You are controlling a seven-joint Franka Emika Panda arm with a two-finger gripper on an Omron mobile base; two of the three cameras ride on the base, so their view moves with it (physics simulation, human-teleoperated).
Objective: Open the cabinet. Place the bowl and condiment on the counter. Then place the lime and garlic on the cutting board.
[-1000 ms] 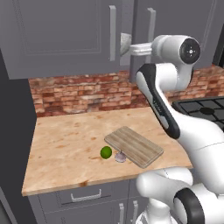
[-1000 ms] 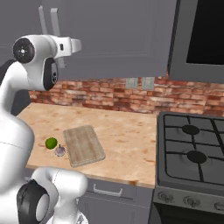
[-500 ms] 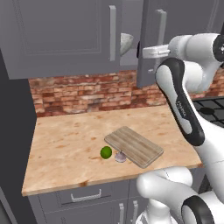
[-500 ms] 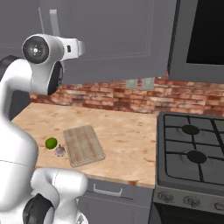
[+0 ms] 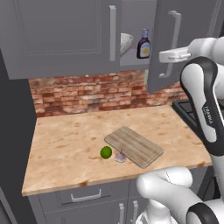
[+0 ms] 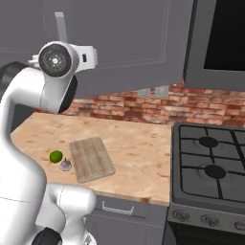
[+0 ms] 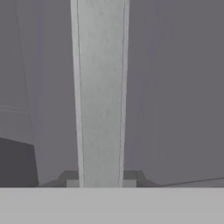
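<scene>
Cabinet (image 5: pixel 61 35) up on the wall, right door (image 5: pixel 175 39) swung partly out, left door shut. Gripper (image 5: pixel 168 55) clamped narrow on the right door's vertical handle (image 5: pixel 176 41), long axis upright, hinge to the right. Farther open than half a second ago, now baring bowl (image 5: pixel 125 42) and condiment (image 5: pixel 143 44) inside. Lime (image 5: pixel 106 152) and garlic (image 5: pixel 120 156) on counter (image 5: pixel 65 144), beside cutting board (image 5: pixel 133 146).
</scene>
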